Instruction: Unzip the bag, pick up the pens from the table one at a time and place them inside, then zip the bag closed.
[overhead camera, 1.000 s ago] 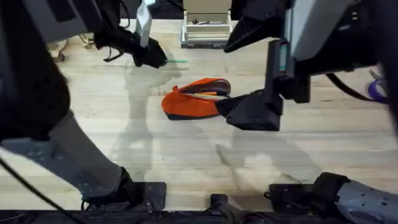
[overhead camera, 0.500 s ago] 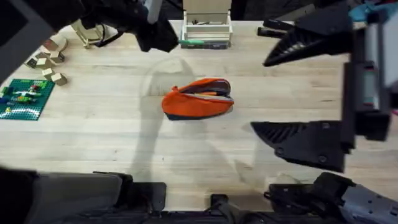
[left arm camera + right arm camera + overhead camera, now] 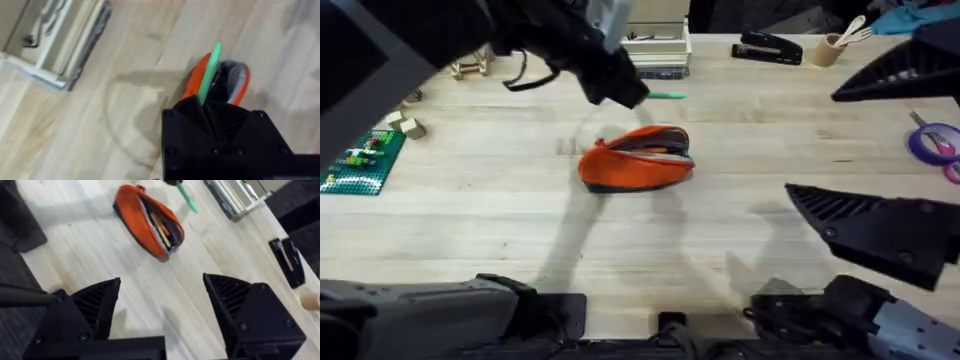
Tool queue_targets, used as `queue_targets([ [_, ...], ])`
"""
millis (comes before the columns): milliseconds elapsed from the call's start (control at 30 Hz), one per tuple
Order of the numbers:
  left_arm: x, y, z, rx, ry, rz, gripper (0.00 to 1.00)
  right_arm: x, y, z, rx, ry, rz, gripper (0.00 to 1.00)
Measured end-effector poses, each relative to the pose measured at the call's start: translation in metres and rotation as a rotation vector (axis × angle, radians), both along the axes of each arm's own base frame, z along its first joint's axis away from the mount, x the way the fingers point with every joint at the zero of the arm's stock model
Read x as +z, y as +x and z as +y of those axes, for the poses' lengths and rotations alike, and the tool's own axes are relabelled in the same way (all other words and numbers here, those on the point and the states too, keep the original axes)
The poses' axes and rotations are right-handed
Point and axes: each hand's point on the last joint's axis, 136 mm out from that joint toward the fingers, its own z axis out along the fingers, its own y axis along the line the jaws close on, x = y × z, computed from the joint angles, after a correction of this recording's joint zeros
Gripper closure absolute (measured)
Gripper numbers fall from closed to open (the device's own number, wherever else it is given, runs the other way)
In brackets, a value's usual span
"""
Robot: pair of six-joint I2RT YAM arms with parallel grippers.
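Orange bag (image 3: 637,159) lying mid-table (image 3: 470,220), zipper open, mouth gaping, pens or pencils visible inside in the right wrist view (image 3: 161,227). Left gripper (image 3: 625,90) raised just behind the bag, fingers pinched narrow on a green pen (image 3: 667,95) whose free end sticks out to the right; in the left wrist view the pen (image 3: 209,72) points up over the open mouth of the bag (image 3: 235,82). Right gripper (image 3: 160,310) off to the right of the bag and well apart from it, fingers spread wide, holding nothing; black stapler (image 3: 768,47) and a cup of wooden spoons (image 3: 832,46) at the far edge.
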Motion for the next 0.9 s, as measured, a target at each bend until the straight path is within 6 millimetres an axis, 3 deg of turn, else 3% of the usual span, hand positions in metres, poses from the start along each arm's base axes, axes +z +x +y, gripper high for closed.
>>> queue_targets([
  [300, -0.001, -0.026, -0.04, -0.032, -0.021, 0.072, 0.958, 0.0, 0.001, -0.005, -0.027, -0.003, -0.007, 0.006],
  [900, -0.008, -0.036, -0.047, 0.003, -0.009, 0.138, 0.958, 0.0, 0.003, -0.009, -0.056, -0.006, -0.003, 0.005],
])
